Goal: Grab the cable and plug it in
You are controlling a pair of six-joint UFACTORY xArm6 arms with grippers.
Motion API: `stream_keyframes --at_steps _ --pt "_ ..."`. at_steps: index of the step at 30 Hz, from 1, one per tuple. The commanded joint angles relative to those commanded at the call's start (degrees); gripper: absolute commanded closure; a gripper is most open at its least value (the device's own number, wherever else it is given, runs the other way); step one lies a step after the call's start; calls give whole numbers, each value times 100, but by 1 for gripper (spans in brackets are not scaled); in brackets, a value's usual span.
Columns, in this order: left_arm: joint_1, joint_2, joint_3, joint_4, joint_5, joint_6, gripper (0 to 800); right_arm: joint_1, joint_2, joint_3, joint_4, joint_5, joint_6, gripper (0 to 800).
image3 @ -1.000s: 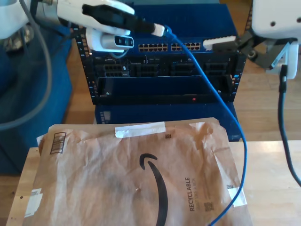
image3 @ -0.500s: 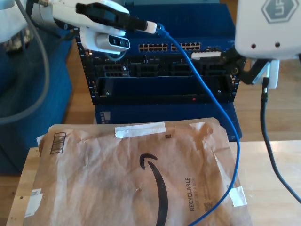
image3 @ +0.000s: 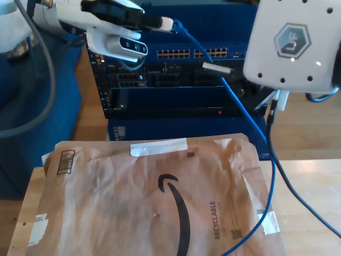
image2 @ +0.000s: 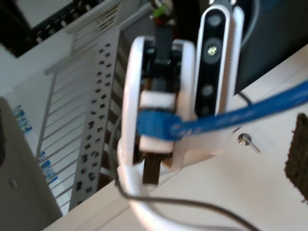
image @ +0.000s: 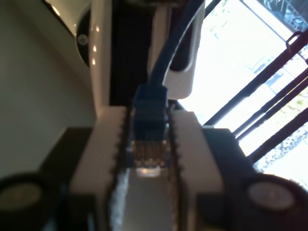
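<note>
Firmly, my first gripper's claw (image: 149,159) clamps the cable (image: 150,120).

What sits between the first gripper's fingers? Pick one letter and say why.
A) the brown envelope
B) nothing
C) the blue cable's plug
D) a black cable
C: in the first wrist view the cable, at its plug end, sits clamped between the white fingers of my first gripper, its gold contacts showing.

The brown paper mailer (image3: 154,197) reads "RECYCLABLE" beside a black smile-arrow logo.
</note>
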State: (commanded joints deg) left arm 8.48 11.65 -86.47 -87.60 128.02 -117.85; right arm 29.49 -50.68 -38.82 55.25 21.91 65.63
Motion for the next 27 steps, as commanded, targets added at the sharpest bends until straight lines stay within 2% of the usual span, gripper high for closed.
stream_keyframes --at_steps 27 --pt "0 9 185 -229 185 -62 768 387 387 -149 9 -237 9 70"
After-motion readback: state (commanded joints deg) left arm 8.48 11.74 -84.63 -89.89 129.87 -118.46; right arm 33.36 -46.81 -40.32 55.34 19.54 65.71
